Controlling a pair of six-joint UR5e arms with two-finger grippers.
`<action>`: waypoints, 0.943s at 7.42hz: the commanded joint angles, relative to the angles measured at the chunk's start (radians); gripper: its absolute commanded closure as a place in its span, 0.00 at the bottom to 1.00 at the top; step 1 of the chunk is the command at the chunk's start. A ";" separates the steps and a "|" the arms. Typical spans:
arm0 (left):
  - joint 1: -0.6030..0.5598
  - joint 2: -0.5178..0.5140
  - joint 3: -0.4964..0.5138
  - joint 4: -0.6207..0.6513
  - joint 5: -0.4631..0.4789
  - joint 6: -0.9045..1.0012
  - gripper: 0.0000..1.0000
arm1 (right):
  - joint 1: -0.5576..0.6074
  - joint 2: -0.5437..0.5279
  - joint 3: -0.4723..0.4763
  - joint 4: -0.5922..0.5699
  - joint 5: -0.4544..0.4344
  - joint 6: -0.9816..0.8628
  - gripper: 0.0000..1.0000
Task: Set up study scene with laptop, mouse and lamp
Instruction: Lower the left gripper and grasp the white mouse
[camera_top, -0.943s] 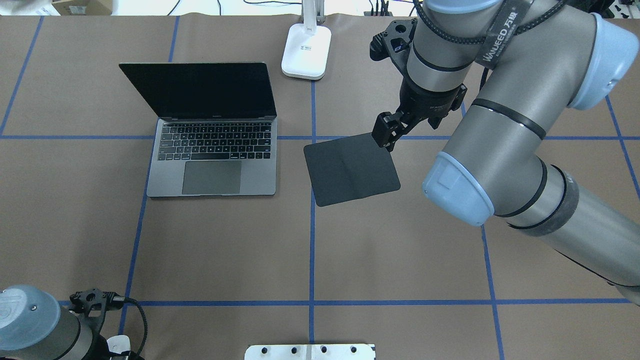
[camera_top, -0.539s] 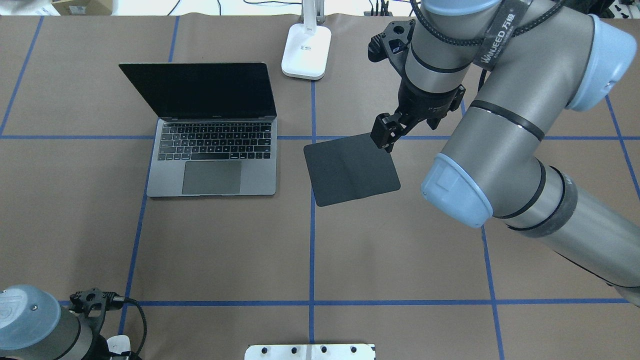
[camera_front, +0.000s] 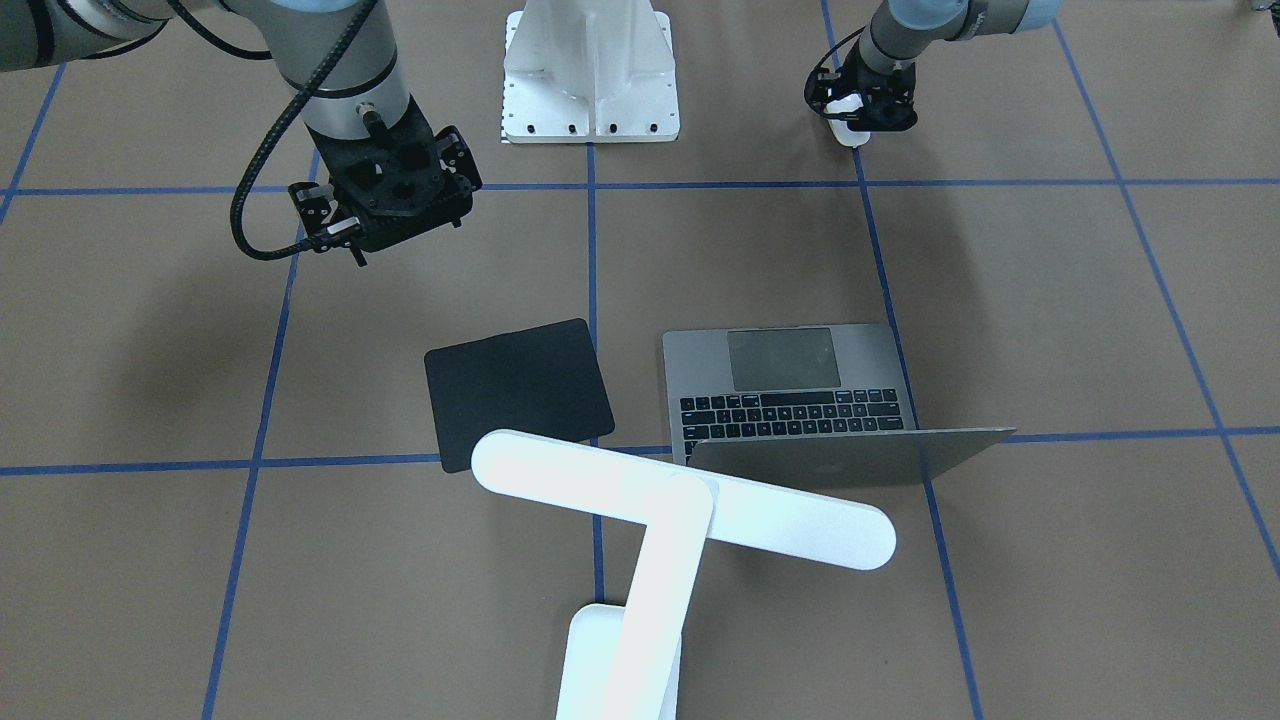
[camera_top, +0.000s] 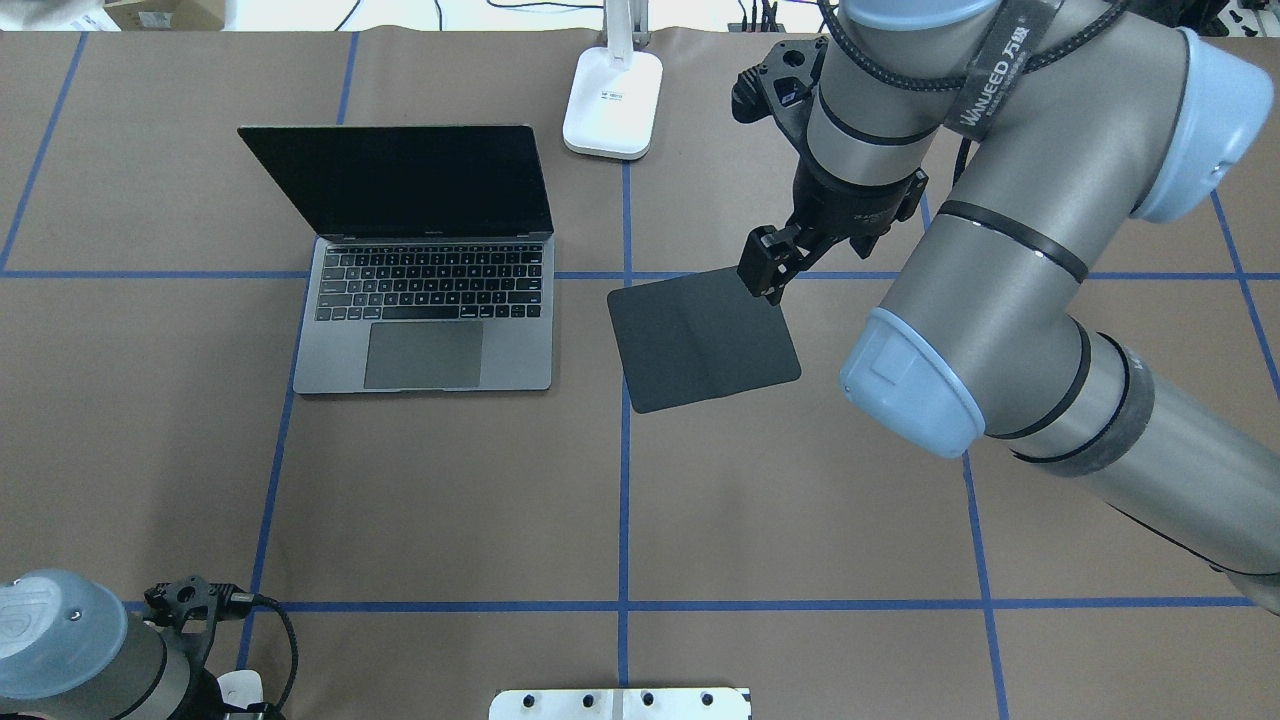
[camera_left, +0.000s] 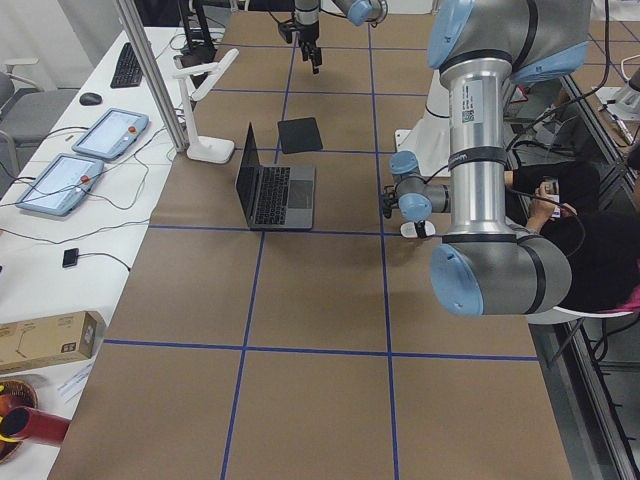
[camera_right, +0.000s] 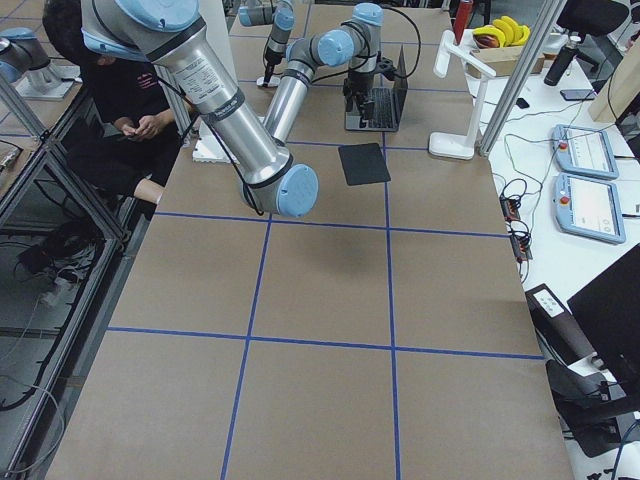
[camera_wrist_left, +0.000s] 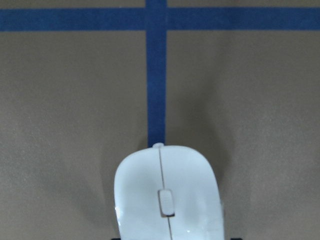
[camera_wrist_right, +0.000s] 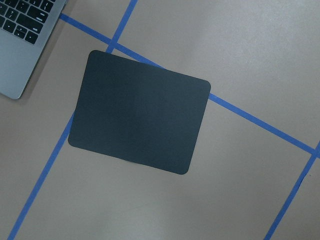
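The laptop (camera_top: 430, 300) stands open at the left of the table, right of centre in the front view (camera_front: 790, 390). The white lamp's base (camera_top: 613, 100) stands behind its right corner, and its bar head (camera_front: 680, 500) shows in the front view. The white mouse (camera_wrist_left: 167, 195) lies on a blue tape line at the near left (camera_top: 240, 688). My left gripper (camera_front: 862, 112) is low over the mouse and is closing on it. My right gripper (camera_top: 815, 252) is open and empty, raised above the far right corner of the black pad (camera_top: 703, 338).
The black pad (camera_wrist_right: 140, 120) lies flat right of the laptop, slightly turned. The white bolted pedestal (camera_top: 620, 702) stands at the near edge, the far edge in the front view (camera_front: 590, 75). A person sits beside the table (camera_left: 580, 230). Tablets (camera_left: 95, 150) lie on a side table.
My right gripper has hardly moved in the overhead view. My left arm has shifted slightly, the mouse with it. The pad, laptop and lamp have not moved.
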 joint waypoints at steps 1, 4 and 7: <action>-0.004 -0.007 -0.005 0.002 -0.017 0.000 0.25 | 0.000 0.004 0.000 0.000 -0.001 0.000 0.00; -0.014 -0.007 -0.002 0.003 -0.031 0.000 0.32 | 0.000 0.003 0.000 0.000 -0.001 0.000 0.00; -0.014 -0.007 -0.003 0.003 -0.031 -0.002 0.34 | 0.000 0.003 0.000 0.000 -0.001 0.000 0.00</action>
